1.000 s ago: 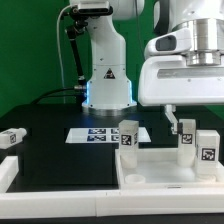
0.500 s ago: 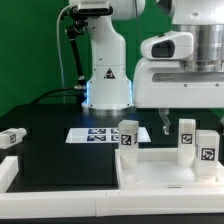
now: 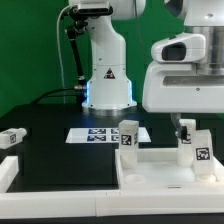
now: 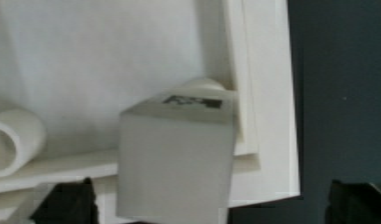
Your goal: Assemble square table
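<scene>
The square table top (image 3: 160,172) is a white slab with a raised rim, lying at the exterior view's lower right. Three tagged white legs stand on it: one (image 3: 127,136) at its back left, two (image 3: 187,141) (image 3: 206,152) at its right. My gripper (image 3: 185,128) is open and hangs over the nearer-in right leg, with one dark finger (image 3: 177,127) beside it. In the wrist view that leg (image 4: 178,150) stands between my spread gripper (image 4: 208,205). The fingers (image 4: 62,200) are apart from it. The slab's rim (image 4: 258,60) runs alongside.
A fourth tagged leg (image 3: 10,138) lies at the exterior view's far left on the black table. The marker board (image 3: 98,133) lies before the robot base (image 3: 107,85). A white border bar (image 3: 8,172) sits at the lower left. A rounded white part (image 4: 9,140) shows in the wrist view.
My gripper has moved toward the exterior view's right and now stands over the right leg. The front right leg has tilted to the left; the other legs and slab have not moved.
</scene>
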`<control>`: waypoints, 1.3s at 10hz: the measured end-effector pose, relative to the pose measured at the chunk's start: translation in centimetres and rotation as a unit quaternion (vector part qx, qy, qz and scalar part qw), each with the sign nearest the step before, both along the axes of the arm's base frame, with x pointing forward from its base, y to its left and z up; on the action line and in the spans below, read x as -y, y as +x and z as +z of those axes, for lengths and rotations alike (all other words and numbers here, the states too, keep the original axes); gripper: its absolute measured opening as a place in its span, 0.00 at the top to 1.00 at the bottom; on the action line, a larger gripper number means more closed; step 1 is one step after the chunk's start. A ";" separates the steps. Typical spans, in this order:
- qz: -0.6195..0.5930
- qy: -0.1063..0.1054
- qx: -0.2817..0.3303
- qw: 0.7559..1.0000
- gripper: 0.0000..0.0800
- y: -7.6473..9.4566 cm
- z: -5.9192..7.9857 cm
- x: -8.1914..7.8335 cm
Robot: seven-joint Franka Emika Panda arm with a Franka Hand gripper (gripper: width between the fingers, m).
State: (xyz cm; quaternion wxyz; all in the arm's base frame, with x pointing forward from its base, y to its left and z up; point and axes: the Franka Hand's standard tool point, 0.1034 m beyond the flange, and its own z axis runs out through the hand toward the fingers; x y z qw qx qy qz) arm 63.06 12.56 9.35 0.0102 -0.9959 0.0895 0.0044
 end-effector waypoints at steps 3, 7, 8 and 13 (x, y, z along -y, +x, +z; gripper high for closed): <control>-0.004 0.000 0.003 1.000 0.19 -0.4 -0.5 0.0; -0.010 -0.001 0.005 1.000 0.20 -0.4 -0.6 0.1; -0.022 -0.001 0.005 1.000 0.20 -0.4 -0.6 0.1; -0.190 -0.002 0.002 0.982 0.64 -0.4 -0.7 0.5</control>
